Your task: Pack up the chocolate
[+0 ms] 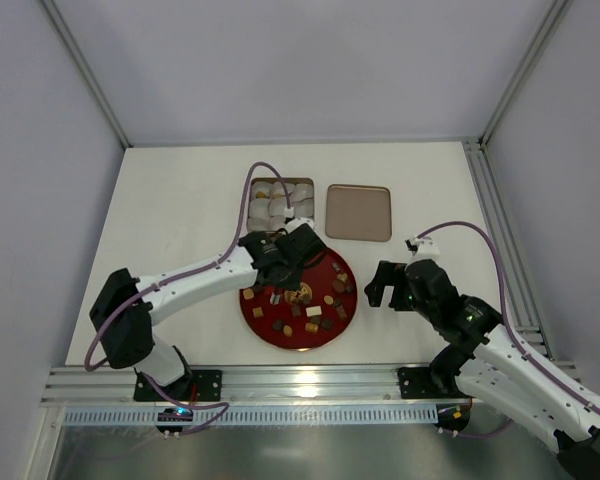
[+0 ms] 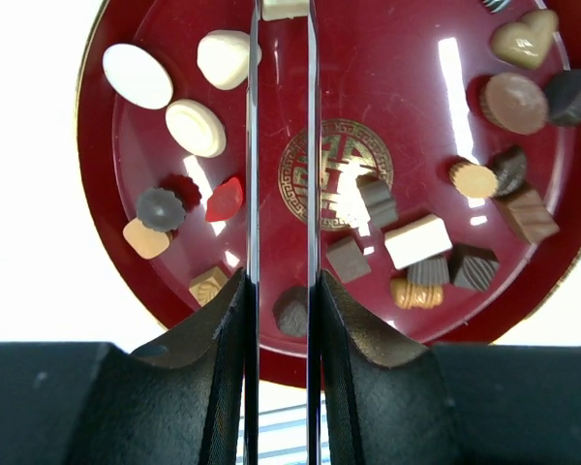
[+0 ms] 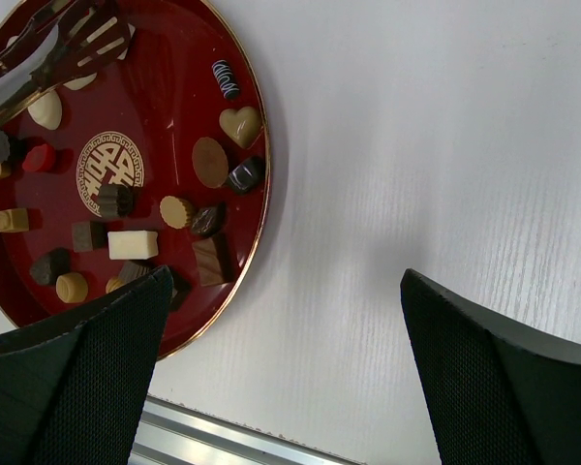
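While the white table (image 1: 180, 220) carries the whole set-up, I take my bearings from the red plate (image 2: 407, 116) near its front edge. Just beyond the plate's far rim sits the box (image 1: 282, 181) of white paper cups, and beyond the plate to the right lies a flat tan lid (image 1: 358, 212). The right gripper (image 3: 286, 276) hangs off the plate's right side, over bare table, with its jaws spread wide and nothing between them. The left gripper (image 2: 281, 281) is above the plate, clamped on a pair of metal tongs (image 2: 253, 145). Its black fingers press the two thin arms from outside, and the arms run almost parallel with a narrow gap. The chocolate (image 2: 417, 240) lies scattered over the plate in dark, tan and cream pieces. From above I cannot tell whether any cup is filled yet. One cream piece (image 2: 285, 8) sits between the tong tips at the plate's edge, so I judge that I am at the pick. I have already squeezed the arms shut on it without squirting the piece out. Then comes a straight lift and a short carry past the far rim to a cup. The only marking is a gold medallion (image 2: 335, 174) at the plate's centre, a fret ring round a Chinese-style character I cannot read. I see no brand.
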